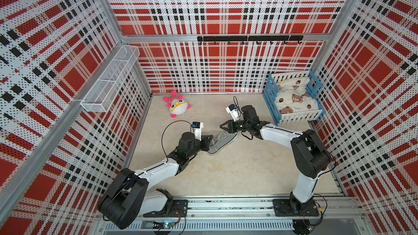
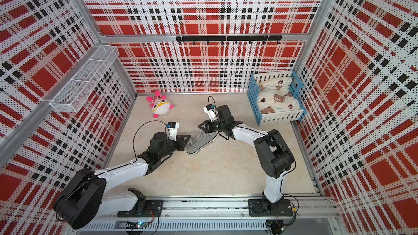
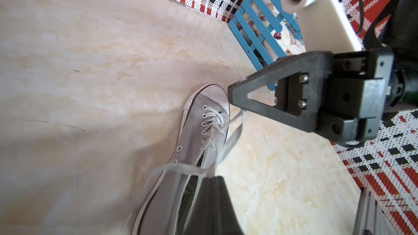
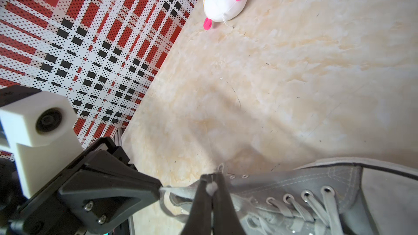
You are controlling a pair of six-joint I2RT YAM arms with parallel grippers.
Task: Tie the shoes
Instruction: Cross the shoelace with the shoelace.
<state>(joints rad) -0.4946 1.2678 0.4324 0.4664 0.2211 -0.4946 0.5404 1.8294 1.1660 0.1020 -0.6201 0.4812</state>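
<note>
Grey canvas sneaker (image 1: pixel 224 142) is seen resting on its sole in the middle of the pale marbled tabletop (image 1: pixel 226 172), with the white toe cap turned toward the far right and the heel toward the near left. It is flanked by both arms. At the heel end, the left gripper (image 1: pixel 211 138) is pressed together on one strand of the pale grey laces (image 3: pixel 211 118), which is drawn across the shoe's opening to the pinched tips. Near the toe end, the right gripper (image 1: pixel 222 128) is likewise clamped on a strand; a tuft of it is shown between the closed tips in the right wrist view. A pink-and-white plush toy (image 1: pixel 177 106) is set well apart at the far left. A blue-and-white slatted crate (image 1: pixel 270 100) holding a bear-print blanket (image 1: pixel 294 96) is placed in the far right corner.
</note>
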